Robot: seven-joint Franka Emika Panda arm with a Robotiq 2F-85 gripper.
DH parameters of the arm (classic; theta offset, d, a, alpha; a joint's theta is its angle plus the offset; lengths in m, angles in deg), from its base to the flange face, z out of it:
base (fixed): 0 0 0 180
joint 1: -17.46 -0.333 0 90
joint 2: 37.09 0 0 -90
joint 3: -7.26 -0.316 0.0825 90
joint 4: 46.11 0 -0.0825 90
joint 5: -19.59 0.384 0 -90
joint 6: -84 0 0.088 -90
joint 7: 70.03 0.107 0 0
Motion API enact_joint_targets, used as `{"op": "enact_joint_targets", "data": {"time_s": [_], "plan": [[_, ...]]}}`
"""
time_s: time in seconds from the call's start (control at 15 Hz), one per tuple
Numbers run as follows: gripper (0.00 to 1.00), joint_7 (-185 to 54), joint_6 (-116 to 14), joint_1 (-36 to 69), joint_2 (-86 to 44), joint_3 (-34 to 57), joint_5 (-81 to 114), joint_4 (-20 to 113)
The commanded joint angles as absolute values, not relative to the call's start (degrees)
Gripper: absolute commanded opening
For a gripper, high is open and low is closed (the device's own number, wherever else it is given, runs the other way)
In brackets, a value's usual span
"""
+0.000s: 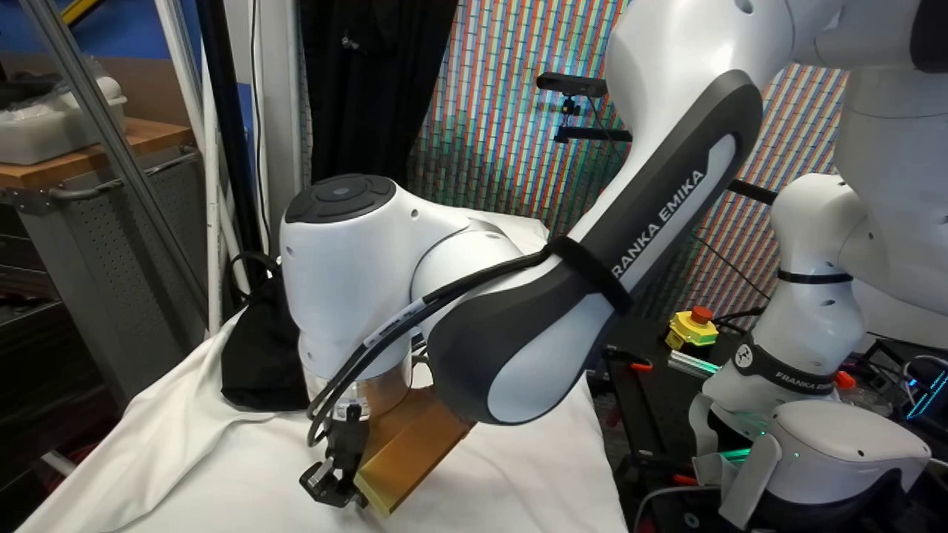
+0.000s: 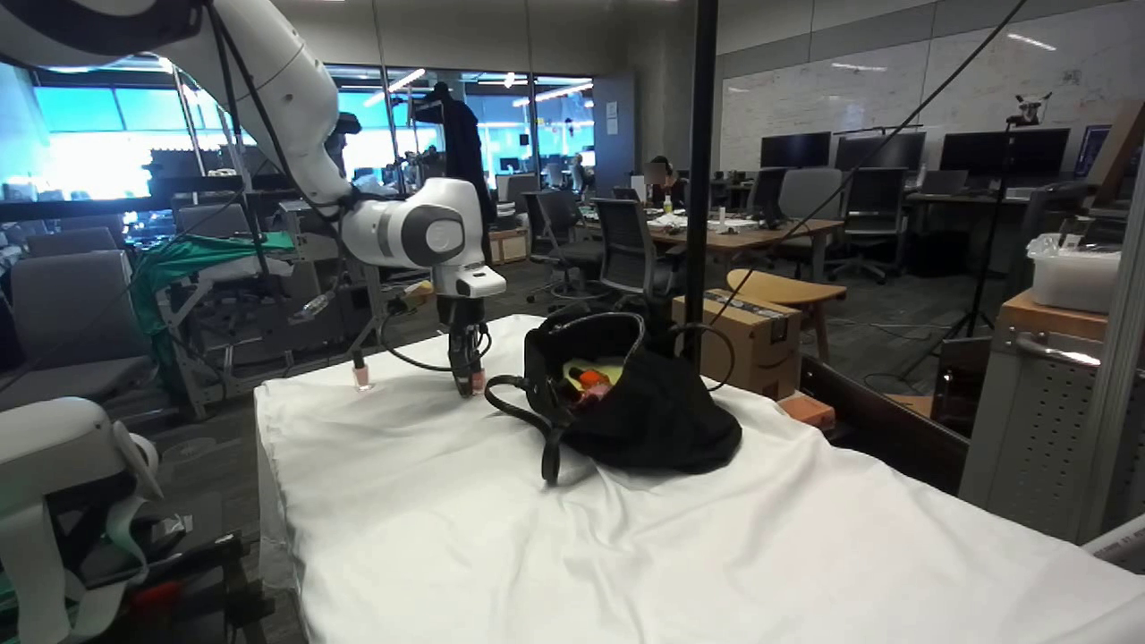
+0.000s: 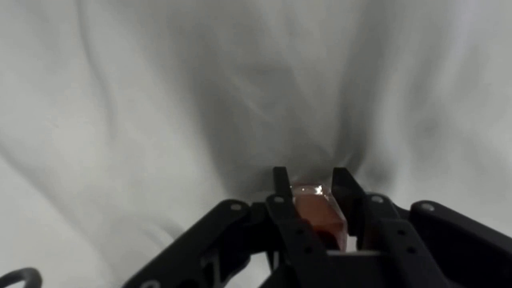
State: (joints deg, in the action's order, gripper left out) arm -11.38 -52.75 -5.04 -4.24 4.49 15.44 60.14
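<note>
In the wrist view a small clear-walled bottle with pinkish-red content (image 3: 318, 210) lies between the black fingers of my gripper (image 3: 311, 178), which is shut on it. An exterior view has the gripper (image 2: 467, 386) pointing down at the white-clothed table, the pink bottle (image 2: 479, 383) at its fingertips. Whether the bottle's base rests on the cloth I cannot tell. Another pink bottle with a dark cap (image 2: 361, 376) stands upright on the cloth to one side. On the opposite side sits a black bag (image 2: 653, 425), its mouth open, with orange, pink and yellow items (image 2: 592, 383) inside.
White cloth (image 2: 501, 537) covers the table in folds. A brown-gold boxy piece (image 1: 418, 448) shows beside the gripper; whether it is fixed to the wrist is unclear. Bag straps (image 2: 550, 452) spread onto the cloth. A second white robot arm (image 1: 807, 333) stands beyond the table.
</note>
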Motion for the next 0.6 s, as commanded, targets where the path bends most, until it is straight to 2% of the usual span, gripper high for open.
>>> {"op": "enact_joint_targets", "data": {"time_s": [0.0,0.53], "plan": [[0.15,-12.2,-52.9,-4.3,-4.0,4.2,16.2,59.9],[0.15,-14.3,-51.8,-3.7,-7.6,4.5,15.3,61.6]]}}
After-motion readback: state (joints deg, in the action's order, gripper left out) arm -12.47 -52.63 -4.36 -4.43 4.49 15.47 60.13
